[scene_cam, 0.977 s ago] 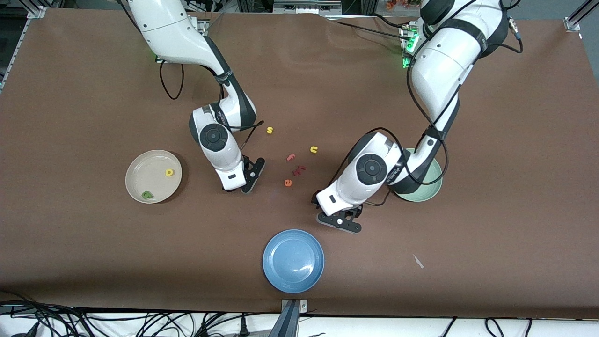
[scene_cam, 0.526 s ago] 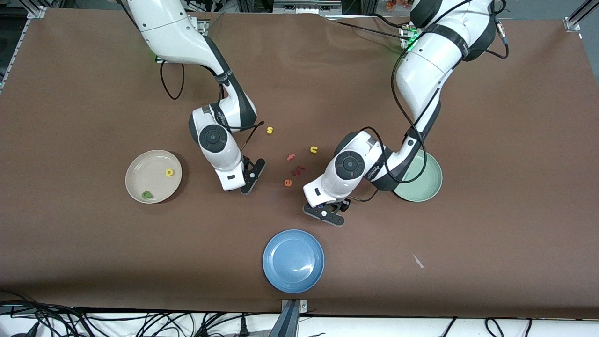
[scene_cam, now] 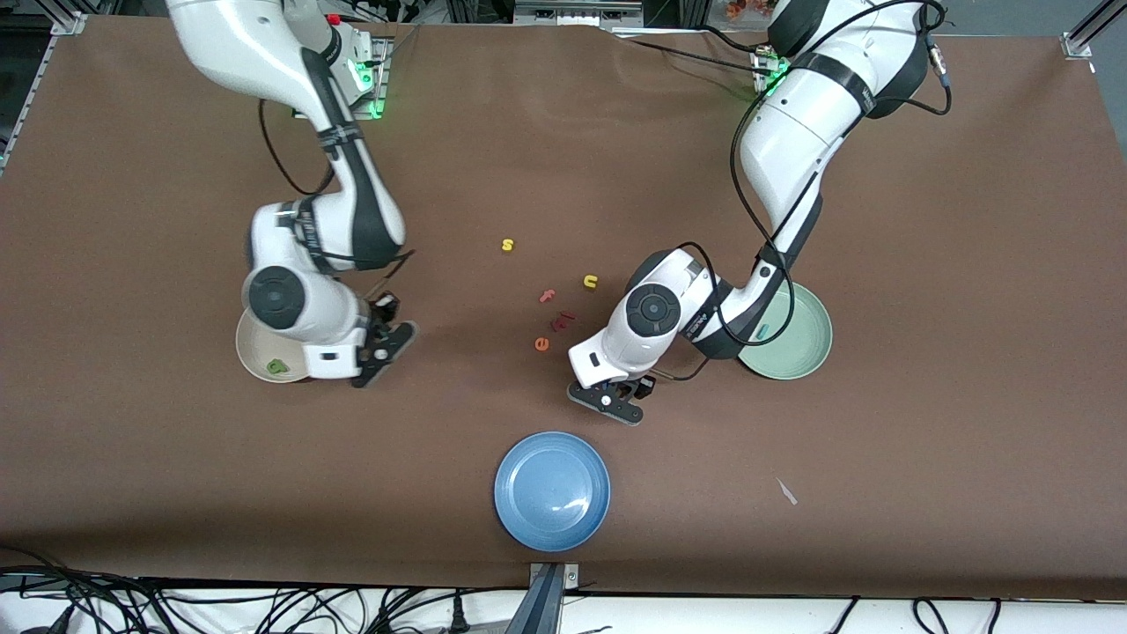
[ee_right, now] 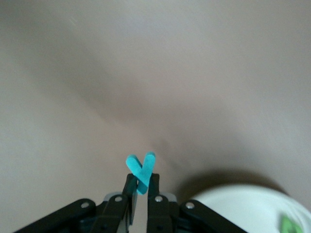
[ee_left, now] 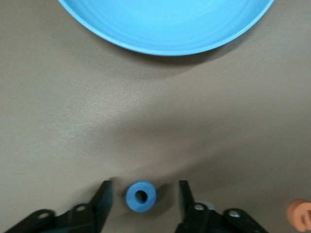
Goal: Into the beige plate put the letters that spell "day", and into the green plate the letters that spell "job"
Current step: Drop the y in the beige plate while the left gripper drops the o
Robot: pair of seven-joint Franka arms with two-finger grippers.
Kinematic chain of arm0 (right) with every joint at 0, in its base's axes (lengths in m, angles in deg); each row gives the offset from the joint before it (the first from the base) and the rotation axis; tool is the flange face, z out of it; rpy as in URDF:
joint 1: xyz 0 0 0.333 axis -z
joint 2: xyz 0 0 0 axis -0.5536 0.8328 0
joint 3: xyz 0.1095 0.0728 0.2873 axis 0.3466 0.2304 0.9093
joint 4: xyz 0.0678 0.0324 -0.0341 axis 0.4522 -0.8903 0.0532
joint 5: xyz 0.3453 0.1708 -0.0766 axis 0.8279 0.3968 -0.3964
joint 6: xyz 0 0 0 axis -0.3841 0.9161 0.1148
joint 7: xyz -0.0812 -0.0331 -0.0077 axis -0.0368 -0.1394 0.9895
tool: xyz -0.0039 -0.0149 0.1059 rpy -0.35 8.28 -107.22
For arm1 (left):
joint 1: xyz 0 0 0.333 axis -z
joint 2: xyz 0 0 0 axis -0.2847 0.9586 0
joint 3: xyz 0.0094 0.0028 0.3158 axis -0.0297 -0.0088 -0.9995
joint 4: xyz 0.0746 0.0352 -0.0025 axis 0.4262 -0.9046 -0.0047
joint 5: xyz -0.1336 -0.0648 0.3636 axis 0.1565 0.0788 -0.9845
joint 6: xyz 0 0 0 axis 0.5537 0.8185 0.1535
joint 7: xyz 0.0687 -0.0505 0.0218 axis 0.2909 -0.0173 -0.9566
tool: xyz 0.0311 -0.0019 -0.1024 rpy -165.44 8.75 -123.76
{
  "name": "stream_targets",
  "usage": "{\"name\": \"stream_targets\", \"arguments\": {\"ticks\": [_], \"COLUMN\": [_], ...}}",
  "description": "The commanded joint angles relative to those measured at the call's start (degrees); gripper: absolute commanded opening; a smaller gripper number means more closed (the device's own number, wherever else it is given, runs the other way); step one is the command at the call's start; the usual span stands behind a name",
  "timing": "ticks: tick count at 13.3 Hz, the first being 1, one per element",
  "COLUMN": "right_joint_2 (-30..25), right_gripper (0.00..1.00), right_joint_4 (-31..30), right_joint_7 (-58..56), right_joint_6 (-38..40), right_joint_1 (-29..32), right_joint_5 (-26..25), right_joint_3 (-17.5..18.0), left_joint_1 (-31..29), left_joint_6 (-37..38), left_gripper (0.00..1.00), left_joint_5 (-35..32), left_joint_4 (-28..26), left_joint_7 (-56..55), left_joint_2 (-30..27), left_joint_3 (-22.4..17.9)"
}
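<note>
1. Since one second ago, the right arm has swung toward its own end of the table, and the right gripper (scene_cam: 385, 345) is now just beside the beige plate (scene_cam: 255, 357) instead of near the loose letters.
2. The left gripper (scene_cam: 607, 398) has also shifted a little, away from the green plate (scene_cam: 797, 339) and toward the loose letters in the middle.
3. The right gripper is clamped on the teal y (ee_right: 141, 171), which stands up between its fingers (the arms of the y point away from the wrist).
4. In the right wrist view, the rim of the beige plate shows close to the gripper, with the green letter (ee_right: 290, 226) at the edge of the picture.
5. In the front view the green letter (scene_cam: 278, 365) lies in the beige plate; the arm covers most of the plate.
6. The left gripper is low over the table with its fingers apart, one on each side of the blue o (ee_left: 141, 196), and they do not touch it.
7. The blue o lies flat on the brown table (scene_cam: 924, 264), near the blue plate (scene_cam: 552, 491).
8. A teal piece (scene_cam: 767, 329) lies in the green plate.
9. The yellow s (scene_cam: 507, 245), the yellow u (scene_cam: 590, 282), the pink f (scene_cam: 548, 296), a dark red letter (scene_cam: 562, 320) and the orange e (scene_cam: 541, 344) lie loose on the table between the two arms.
</note>
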Motion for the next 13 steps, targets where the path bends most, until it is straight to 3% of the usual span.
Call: {"name": "stream_targets", "arguments": {"ticks": [1, 2, 4, 5, 6, 7, 8, 13], "right_joint_2": [-1.55, -1.47, 0.19, 1.16, 1.95, 1.96, 1.96, 1.79], "right_gripper": [0.00, 0.00, 0.00, 0.00, 0.00, 0.33, 0.99, 1.00], "right_joint_4": [-4.24, -5.20, -5.30, -5.04, -4.69, -4.51, -4.07, 0.84], "right_joint_7": [0.98, 1.41, 2.29, 2.55, 2.64, 2.99, 3.00, 17.72], "right_joint_6": [1.75, 1.84, 1.23, 0.96, 0.79, 0.87, 1.13, 6.74], "right_joint_1": [-0.45, -0.45, 0.16, 1.12, 2.78, 3.49, 3.59, 0.35], "right_joint_5": [1.19, 1.27, 1.28, 1.36, 1.54, 1.63, 1.54, 1.63], "right_joint_3": [-4.80, -5.86, -8.14, -8.68, -8.68, -8.68, -8.77, -8.16], "left_joint_1": [-0.09, -0.27, 0.17, -0.27, -0.53, -0.62, -1.23, -6.50], "left_joint_6": [-1.11, -1.11, -0.94, -0.59, -0.33, 0.72, 2.21, 18.80], "left_gripper": [0.57, 0.50, 0.16, 0.05, 0.00, 0.00, 0.00, 0.00], "left_joint_5": [-2.42, -2.50, -2.33, -2.42, -2.33, -2.07, -2.07, -2.41], "left_joint_4": [-0.78, -1.39, -1.49, -1.49, -1.49, -1.49, -1.49, -4.19], "left_joint_7": [0.32, 0.32, -0.47, -0.13, -0.21, -0.30, -0.12, 0.58], "left_joint_2": [0.02, 0.11, -0.24, -0.59, -1.03, -1.90, -2.61, -10.42], "left_joint_3": [-0.51, -0.51, -0.51, -0.51, -0.51, -0.43, -0.51, 0.19]}}
